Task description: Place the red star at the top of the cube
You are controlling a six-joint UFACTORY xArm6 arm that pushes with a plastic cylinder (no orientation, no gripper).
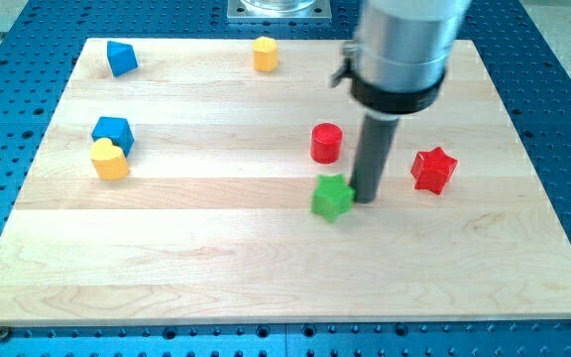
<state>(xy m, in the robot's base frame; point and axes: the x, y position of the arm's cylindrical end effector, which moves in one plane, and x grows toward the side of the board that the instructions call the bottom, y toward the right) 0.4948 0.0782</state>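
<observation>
The red star (433,170) lies on the wooden board at the view's right. A blue cube (113,132) sits at the view's left, touching a yellow heart-shaped block (109,160) just below it. My tip (365,199) is down on the board, right beside the green star (332,198), on its right. The red star is apart from the tip, further right and slightly higher in the view.
A red cylinder (326,143) stands just up-left of the rod. A second blue block (121,58) lies at the top left. A yellow hexagonal block (265,54) lies at the top centre. The board (266,278) rests on a blue perforated table.
</observation>
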